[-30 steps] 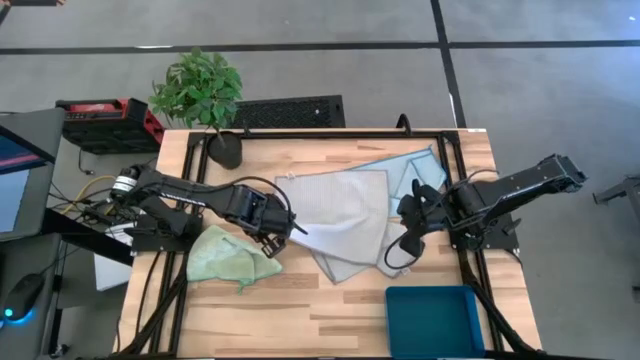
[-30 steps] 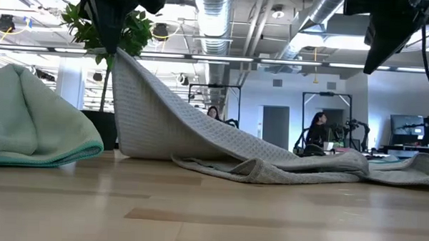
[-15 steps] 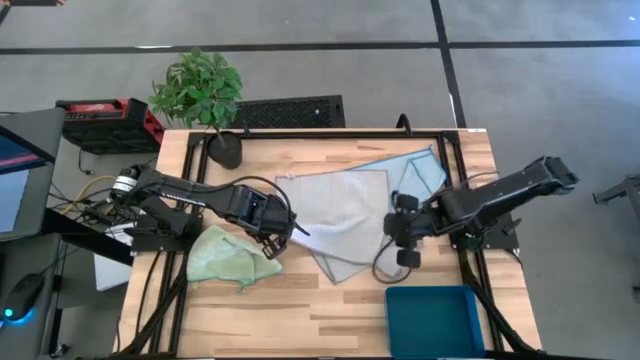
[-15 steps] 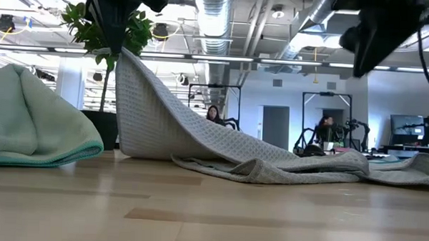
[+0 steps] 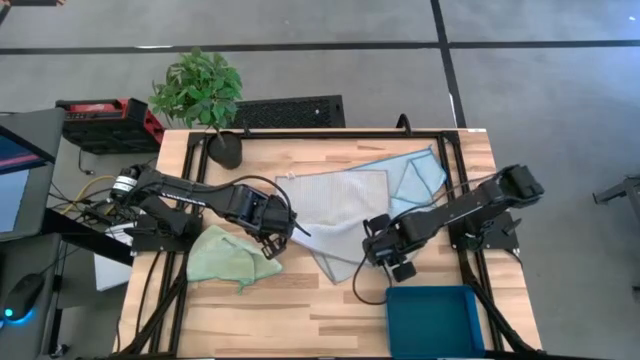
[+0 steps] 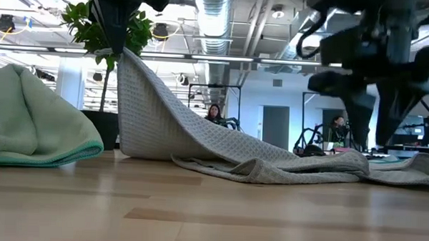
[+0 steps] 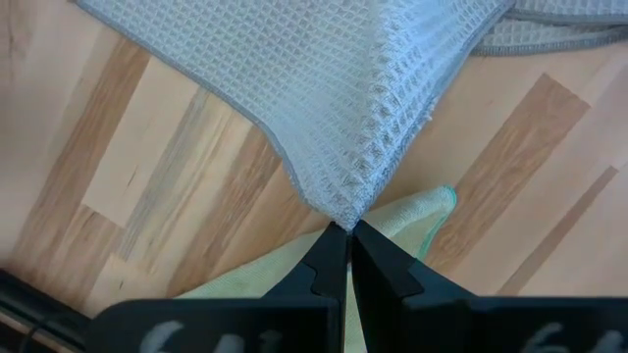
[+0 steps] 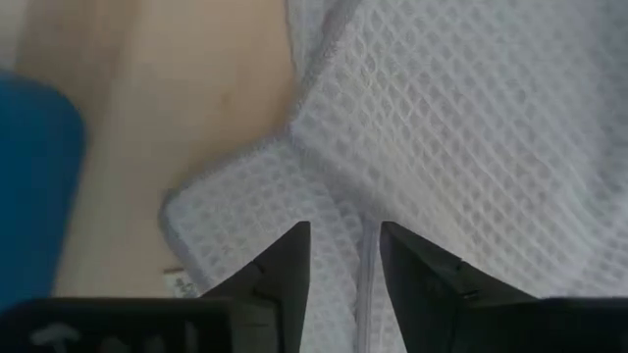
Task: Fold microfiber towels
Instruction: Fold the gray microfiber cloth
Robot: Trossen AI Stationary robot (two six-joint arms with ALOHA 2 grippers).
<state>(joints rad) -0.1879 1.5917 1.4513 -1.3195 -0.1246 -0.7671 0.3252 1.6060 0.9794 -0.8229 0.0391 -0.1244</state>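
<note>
While pinched, grey towel (image 7: 383,108) hangs from left jaws.

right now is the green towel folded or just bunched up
Bunched up, not folded. The light green towel lies in a rumpled heap near the table's left side, with uneven edges in the high view and a rounded mound in the low view.

I see two black jointed arms, matte housings, left arm (image 5: 190,195) with a silver-ringed joint near its base and loose black cable loops, right arm (image 5: 470,205) boxy, black cable looping under its wrist, flat dark wedge fingers (image 8: 285,270), angular inner edges
</note>
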